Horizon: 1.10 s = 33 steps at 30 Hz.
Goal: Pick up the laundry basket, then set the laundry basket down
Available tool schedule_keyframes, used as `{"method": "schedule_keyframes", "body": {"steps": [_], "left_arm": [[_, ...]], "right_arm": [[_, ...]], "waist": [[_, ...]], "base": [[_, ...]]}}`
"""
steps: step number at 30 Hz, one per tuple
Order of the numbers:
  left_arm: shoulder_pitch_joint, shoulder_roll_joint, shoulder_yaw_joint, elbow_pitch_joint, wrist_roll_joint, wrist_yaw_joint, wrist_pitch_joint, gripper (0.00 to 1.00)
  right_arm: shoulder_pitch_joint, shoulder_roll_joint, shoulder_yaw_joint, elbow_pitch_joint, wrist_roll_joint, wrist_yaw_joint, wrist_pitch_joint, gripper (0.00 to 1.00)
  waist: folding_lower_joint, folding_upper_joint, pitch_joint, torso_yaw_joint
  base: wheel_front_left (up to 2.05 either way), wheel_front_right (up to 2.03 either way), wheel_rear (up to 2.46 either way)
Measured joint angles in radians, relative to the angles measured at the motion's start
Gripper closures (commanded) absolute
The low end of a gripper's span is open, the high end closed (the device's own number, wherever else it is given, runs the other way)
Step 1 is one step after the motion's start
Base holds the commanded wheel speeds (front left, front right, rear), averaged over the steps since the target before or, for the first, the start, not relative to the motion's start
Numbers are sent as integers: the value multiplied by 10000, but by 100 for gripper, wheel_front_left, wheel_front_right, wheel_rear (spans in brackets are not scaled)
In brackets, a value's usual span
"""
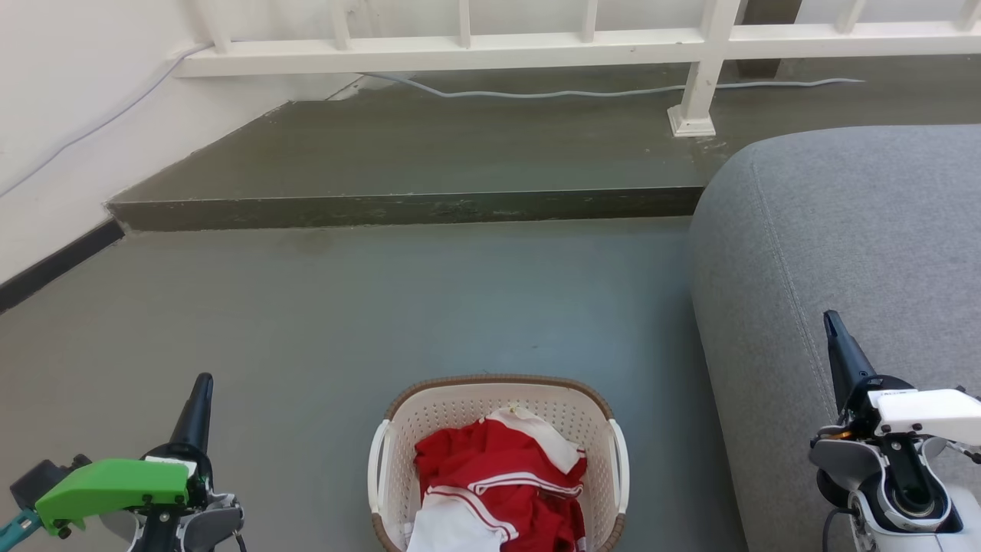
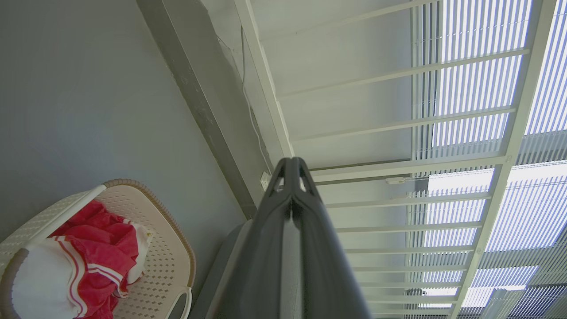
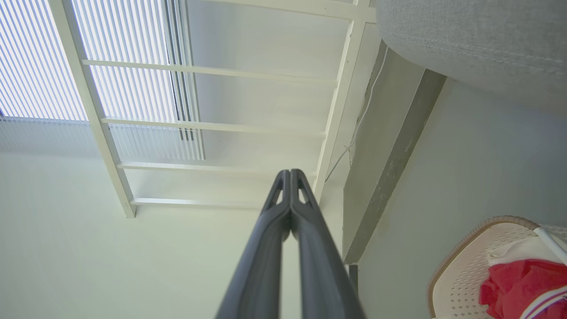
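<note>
"Left gripper, lower left of the head view: fingers pressed together, holding nothing."

"The laundry basket sits on the floor at bottom centre, red clothes inside. Its long axis runs across the frame, a white handle on each side."

"Right gripper, lower right against the grey sofa, is closed and empty too. The basket lies between them, and I'd say neither is clearly nearer."

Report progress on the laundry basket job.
Nothing looks done: the cream-white perforated plastic laundry basket, holding red and white clothes, sits on the grey floor. Left end effector and right end effector are shut, empty, apart from it. Lifting and setting down remain.
</note>
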Motion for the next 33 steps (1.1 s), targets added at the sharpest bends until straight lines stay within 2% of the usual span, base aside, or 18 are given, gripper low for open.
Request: {"method": "schedule_keyframes", "body": {"steps": [13, 33], "left_arm": [[-12, -61, 293, 0, -1267, -23, 384, 100], [-13, -69, 305, 0, -1271, -29, 385, 100]], "right_arm": [[-10, 10, -399, 50, 1534, 180, 370, 100], [-14, 12, -410, 94, 1547, 180, 372, 100]], "waist": [[0, 0, -52, 75], [0, 0, -53, 74]], "base": [[0, 0, 0], [0, 0, 0]]}}
